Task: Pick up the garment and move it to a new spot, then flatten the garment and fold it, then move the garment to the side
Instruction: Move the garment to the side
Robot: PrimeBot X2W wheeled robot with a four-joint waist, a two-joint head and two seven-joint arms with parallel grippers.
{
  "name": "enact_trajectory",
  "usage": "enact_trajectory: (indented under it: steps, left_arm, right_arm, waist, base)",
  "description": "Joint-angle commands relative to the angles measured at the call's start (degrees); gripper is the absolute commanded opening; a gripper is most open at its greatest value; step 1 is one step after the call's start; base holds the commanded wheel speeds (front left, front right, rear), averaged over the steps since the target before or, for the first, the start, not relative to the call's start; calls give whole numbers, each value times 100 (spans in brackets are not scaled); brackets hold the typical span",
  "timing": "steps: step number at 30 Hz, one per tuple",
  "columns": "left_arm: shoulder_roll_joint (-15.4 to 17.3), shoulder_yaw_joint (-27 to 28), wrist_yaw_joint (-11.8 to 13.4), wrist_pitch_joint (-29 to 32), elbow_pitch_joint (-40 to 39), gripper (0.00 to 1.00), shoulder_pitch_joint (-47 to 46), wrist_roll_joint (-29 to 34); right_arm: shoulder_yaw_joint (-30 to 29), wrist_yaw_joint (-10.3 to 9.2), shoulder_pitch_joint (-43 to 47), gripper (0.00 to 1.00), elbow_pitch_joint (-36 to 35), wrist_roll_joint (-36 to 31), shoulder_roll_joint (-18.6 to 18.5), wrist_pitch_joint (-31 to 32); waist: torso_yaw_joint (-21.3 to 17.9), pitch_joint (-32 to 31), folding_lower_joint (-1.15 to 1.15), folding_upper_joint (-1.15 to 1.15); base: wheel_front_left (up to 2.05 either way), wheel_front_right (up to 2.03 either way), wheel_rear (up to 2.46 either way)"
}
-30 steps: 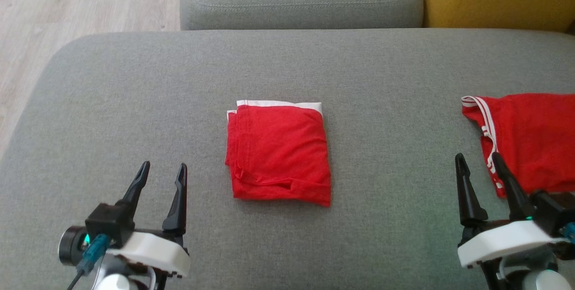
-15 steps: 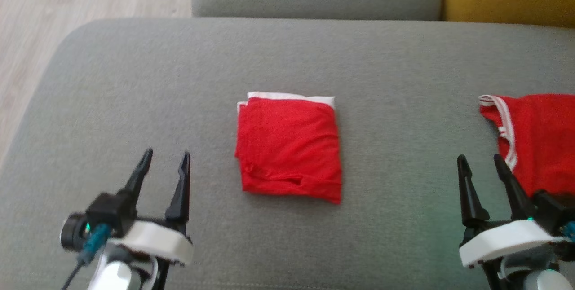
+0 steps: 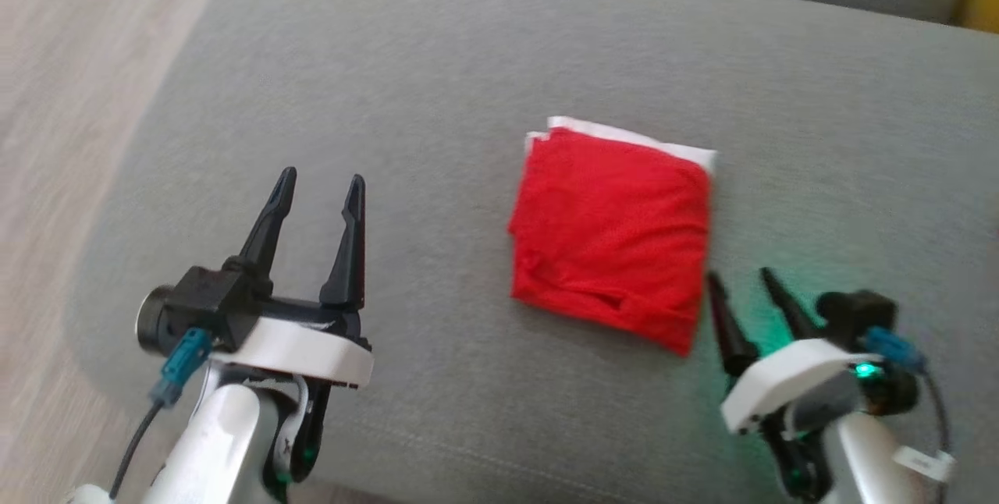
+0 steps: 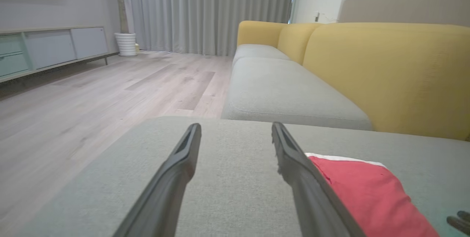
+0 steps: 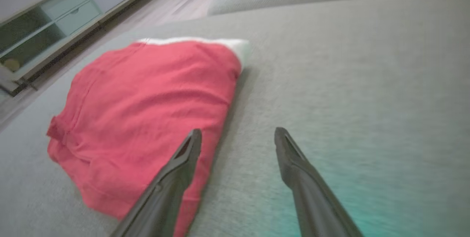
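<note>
The garment (image 3: 613, 231) is a red cloth with a white band along its far edge, folded into a neat square on the grey sofa cushion (image 3: 437, 83). My left gripper (image 3: 321, 180) stands open to the garment's left, well apart from it, nothing between its fingers. My right gripper (image 3: 741, 276) is open just off the garment's near right corner. In the right wrist view the garment (image 5: 147, 108) lies left of the open gripper (image 5: 238, 131), whose left finger overlaps its edge. In the left wrist view the garment (image 4: 367, 189) lies right of the open left gripper (image 4: 237, 125).
The wooden floor (image 3: 55, 98) runs along the cushion's left edge. A second grey seat (image 4: 279, 90) and a yellow backrest (image 4: 385, 72) lie beyond the cushion. A low cabinet (image 4: 47, 46) stands along the left wall.
The head camera has swung left, so the garment now sits right of centre and the second red garment at the right has left the picture. The right gripper now stands close to the folded garment's corner.
</note>
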Motion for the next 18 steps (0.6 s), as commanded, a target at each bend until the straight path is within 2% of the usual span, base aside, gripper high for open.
enact_trajectory:
  steps: [1, 6, 7, 8, 10, 14, 18]
  left_arm:
    - [49, 253, -9, -66, -197, 100, -270, 69]
    - [-133, 411, -141, -68, -321, 100, -228, 250]
    - [-167, 447, -167, -68, -348, 100, -218, 286]
    - [-199, 487, -192, -69, -369, 100, -203, 323]
    - [-260, 571, -249, -69, -413, 100, -177, 392]
    - [-399, 756, -378, -69, -474, 100, -97, 560]
    - [-488, 841, -491, -69, -489, 100, -30, 666]
  right_arm:
    - [219, 39, -236, 100, -52, 41, -21, -65]
    - [377, 39, -567, 100, 823, 125, -21, 28]
    - [399, 39, -619, 92, 927, 167, -21, 31]
    - [433, 39, -658, 45, 1028, 205, -21, 52]
    - [482, 39, -718, 0, 1150, 254, -21, 37]
    - [591, 39, -805, 0, 1269, 282, -21, 4]
    - [715, 39, -876, 0, 1168, 142, -21, -32]
  waist:
    - [281, 159, 0, 0]
    - [511, 213, 0, 0]
    - [534, 220, 0, 0]
    - [548, 219, 0, 0]
    - [562, 223, 0, 0]
    - [473, 216, 0, 0]
    - [222, 220, 0, 0]
  base:
    - [0, 0, 0]
    - [0, 0, 0]
    - [0, 0, 0]
    - [0, 0, 0]
    - [0, 0, 0]
    - [0, 0, 0]
    - [0, 0, 0]
